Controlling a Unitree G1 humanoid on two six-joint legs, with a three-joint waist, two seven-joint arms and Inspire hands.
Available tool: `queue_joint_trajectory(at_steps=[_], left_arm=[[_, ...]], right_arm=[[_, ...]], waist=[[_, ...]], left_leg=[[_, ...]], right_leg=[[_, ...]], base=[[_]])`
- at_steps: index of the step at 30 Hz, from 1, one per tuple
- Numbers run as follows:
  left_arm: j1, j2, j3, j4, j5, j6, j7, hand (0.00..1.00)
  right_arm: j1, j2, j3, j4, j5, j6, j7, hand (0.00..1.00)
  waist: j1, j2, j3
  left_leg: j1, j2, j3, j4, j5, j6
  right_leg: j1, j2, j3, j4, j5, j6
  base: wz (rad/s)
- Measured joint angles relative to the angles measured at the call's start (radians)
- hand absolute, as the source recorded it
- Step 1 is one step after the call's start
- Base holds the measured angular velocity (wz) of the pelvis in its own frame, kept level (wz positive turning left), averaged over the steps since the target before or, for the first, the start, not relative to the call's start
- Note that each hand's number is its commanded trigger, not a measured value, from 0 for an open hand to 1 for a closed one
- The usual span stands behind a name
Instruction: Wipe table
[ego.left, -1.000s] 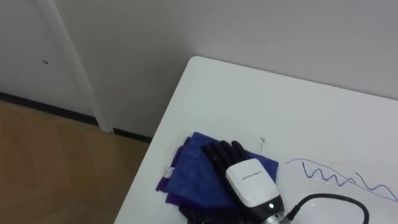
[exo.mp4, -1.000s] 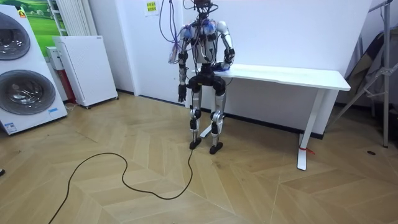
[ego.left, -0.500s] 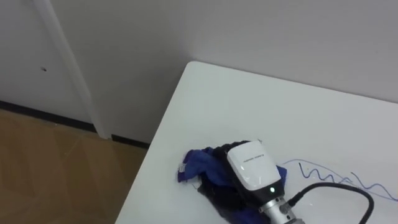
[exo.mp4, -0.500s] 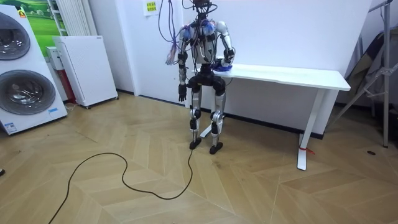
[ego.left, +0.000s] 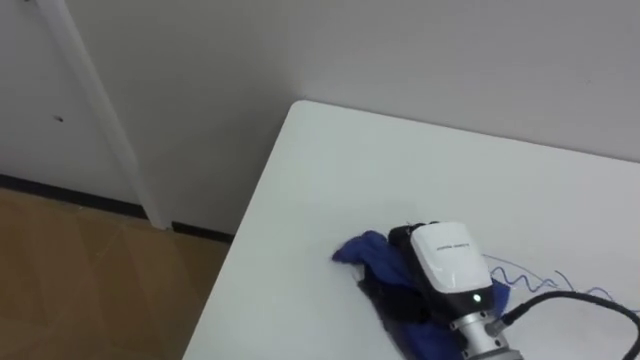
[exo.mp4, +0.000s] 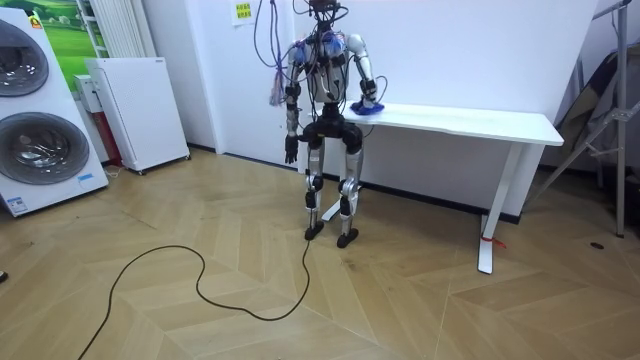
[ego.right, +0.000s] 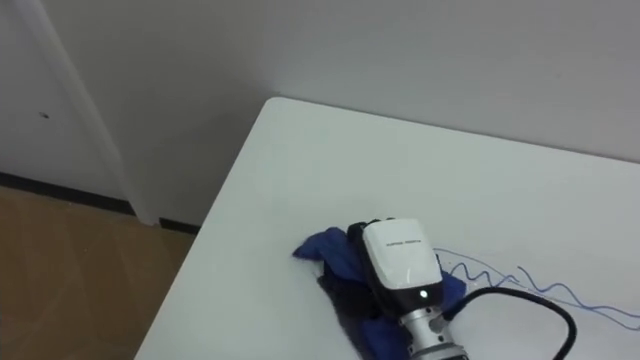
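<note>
A white table (ego.left: 330, 170) stands against the wall, and I stand at its left end (exo.mp4: 400, 113). A bunched blue cloth (ego.left: 362, 250) lies on the tabletop near the left edge. My right hand (ego.left: 445, 262) rests on top of it, its dark fingers curled into the folds. A wavy blue pen line (ego.left: 535, 282) runs across the tabletop just right of the hand and shows again in the right eye view (ego.right: 500, 277). In the room view my left hand (exo.mp4: 289, 153) hangs by my side, away from the table.
The table's left edge (ego.left: 245, 250) drops to a wooden floor (ego.left: 90, 280). A white vertical strip (ego.left: 95, 110) runs down the wall at left. A washing machine (exo.mp4: 35, 130) and a white cabinet (exo.mp4: 135, 110) stand off to the room view's left.
The cloth lay flat under straight fingers; now my right hand has curled and bunched it up and has slid right, toward the pen line. The view has shifted slightly.
</note>
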Motion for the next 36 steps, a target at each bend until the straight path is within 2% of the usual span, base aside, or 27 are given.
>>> queue_joint_trajectory(at_steps=[2,5,9,11,14,16,17,19,20,21,22,24,25,26,28,30,32,36], left_arm=[[0.014,-0.004,0.002,-0.008,-0.001,0.001,0.0,0.0],[0.02,-0.005,-0.003,-0.013,-0.003,0.002,0.0,0.0],[0.023,-0.007,-0.013,-0.013,-0.008,0.004,-0.003,0.0],[0.026,-0.015,0.003,-0.013,0.004,0.005,-0.002,0.0],[0.039,-0.019,0.016,-0.033,0.001,0.006,-0.004,0.0],[0.059,-0.015,0.019,-0.052,-0.01,0.008,-0.004,0.0],[0.067,-0.013,0.019,-0.061,-0.011,0.007,-0.004,0.0],[0.096,-0.007,0.025,-0.104,-0.01,0.008,-0.005,0.0],[0.098,-0.003,0.025,-0.109,-0.013,0.006,-0.006,0.0],[0.099,0.0,0.025,-0.108,-0.018,0.007,-0.007,0.0],[0.099,0.006,0.032,-0.109,-0.032,0.005,-0.008,0.0],[0.109,0.015,0.047,-0.106,-0.031,-0.001,-0.009,0.0],[0.121,0.019,0.063,-0.107,-0.03,-0.002,-0.01,0.0],[0.127,0.021,0.075,-0.109,-0.029,-0.002,-0.01,0.0],[0.158,0.021,0.13,-0.108,-0.017,0.0,-0.009,0.0],[0.177,0.025,0.167,-0.108,-0.019,0.0,-0.006,0.0],[0.185,0.031,0.183,-0.108,-0.015,0.001,-0.002,0.0],[0.186,0.025,0.194,-0.11,0.004,0.0,-0.002,0.0]], right_arm=[[-0.007,0.011,0.0,0.012,0.106,0.01,0.031,1.0],[-0.019,0.012,0.001,0.02,0.176,0.013,0.058,1.0],[-0.125,0.039,0.002,0.065,0.259,0.056,0.138,1.0],[-0.224,0.044,-0.004,0.114,0.289,0.077,0.177,1.0],[-0.334,0.044,-0.038,0.2,0.306,0.084,0.198,1.0],[-0.435,0.036,-0.076,0.325,0.374,0.084,0.198,1.0],[-0.452,0.033,-0.09,0.346,0.389,0.084,0.196,1.0],[-0.487,-0.007,-0.124,0.413,0.459,0.074,0.193,1.0],[-0.496,-0.036,-0.132,0.446,0.491,0.069,0.179,1.0],[-0.502,-0.048,-0.135,0.465,0.506,0.057,0.171,1.0],[-0.501,-0.067,-0.157,0.503,0.533,0.038,0.157,1.0],[-0.492,-0.078,-0.21,0.576,0.537,0.022,0.134,1.0],[-0.477,-0.079,-0.254,0.61,0.543,0.018,0.116,1.0],[-0.457,-0.08,-0.28,0.622,0.544,0.017,0.106,1.0],[-0.38,-0.081,-0.359,0.643,0.545,0.005,0.071,1.0],[-0.314,-0.081,-0.41,0.648,0.548,-0.006,0.051,1.0],[-0.258,-0.087,-0.455,0.67,0.554,-0.017,0.025,1.0],[-0.171,-0.088,-0.518,0.67,0.553,-0.035,-0.021,1.0]], waist=[[0.002,0.0,0.0004],[0.007,0.004,0.0022],[0.008,0.006,0.0125],[0.019,0.003,0.0192],[0.038,0.002,0.0204],[0.04,0.0,0.0194],[0.04,0.002,0.0203],[0.04,0.004,0.0186],[0.037,0.006,0.0197],[0.033,0.008,0.0207],[0.03,0.009,0.0205],[0.013,0.009,0.0185],[-0.005,0.009,0.0135],[-0.008,0.009,0.0134],[-0.024,0.01,-0.0012],[-0.03,0.006,-0.0093],[-0.058,-0.002,-0.0092],[-0.076,-0.005,-0.0126]], left_leg=[[0.0,0.0,-0.002,0.001,0.0,0.0],[-0.001,0.0,-0.002,0.003,0.0,0.0],[-0.006,0.001,0.001,0.012,-0.001,-0.001],[-0.023,0.0,0.001,0.017,-0.001,-0.001],[-0.04,0.0,0.001,0.025,0.0,-0.001],[-0.042,0.0,-0.011,0.026,0.0,-0.001],[-0.045,0.0,-0.014,0.026,0.0,-0.001],[-0.065,0.0,-0.018,0.031,0.0,-0.001],[-0.074,0.0,-0.023,0.033,0.0,-0.001],[-0.076,0.0,-0.026,0.033,0.0,-0.001],[-0.076,0.0,-0.027,0.032,0.001,-0.001],[-0.069,0.0,-0.031,0.034,0.001,-0.001],[-0.062,0.0,-0.03,0.035,0.001,-0.001],[-0.055,0.0,-0.028,0.035,0.001,-0.001],[-0.034,-0.001,-0.014,0.032,0.0,0.0],[-0.016,-0.001,-0.006,0.027,-0.002,0.003],[-0.002,-0.001,0.002,0.035,-0.01,0.006],[0.009,0.0,0.008,0.053,-0.016,0.006]], right_leg=[[0.001,0.0,0.0,0.0,0.0,0.0],[0.0,0.0,0.001,0.0,0.0,0.0],[-0.004,0.0,0.002,0.002,-0.001,-0.002],[-0.022,0.0,0.006,0.005,-0.001,-0.002],[-0.042,0.0,0.005,0.009,-0.001,-0.003],[-0.044,-0.002,-0.012,0.009,-0.001,-0.003],[-0.045,-0.002,-0.015,0.007,-0.001,-0.003],[-0.058,-0.004,-0.028,0.005,-0.001,-0.003],[-0.063,-0.005,-0.036,0.007,-0.001,-0.003],[-0.064,-0.006,-0.04,0.006,-0.001,-0.003],[-0.061,-0.007,-0.047,0.002,-0.001,-0.003],[-0.046,-0.009,-0.051,-0.001,-0.001,-0.003],[-0.034,-0.012,-0.057,-0.002,-0.002,-0.002],[-0.029,-0.013,-0.056,-0.001,-0.003,0.0],[-0.013,-0.016,-0.05,-0.001,-0.007,0.006],[0.004,-0.017,-0.052,0.002,-0.011,0.008],[0.027,-0.019,-0.051,0.002,-0.021,0.008],[0.043,-0.02,-0.049,0.003,-0.025,0.009]], base=[[0.0],[-0.01],[-0.03],[-0.02],[0.02],[0.19],[0.23],[0.17],[0.12],[0.09],[0.07],[0.17],[0.22],[0.14],[0.0],[-0.02],[0.0],[-0.03]])
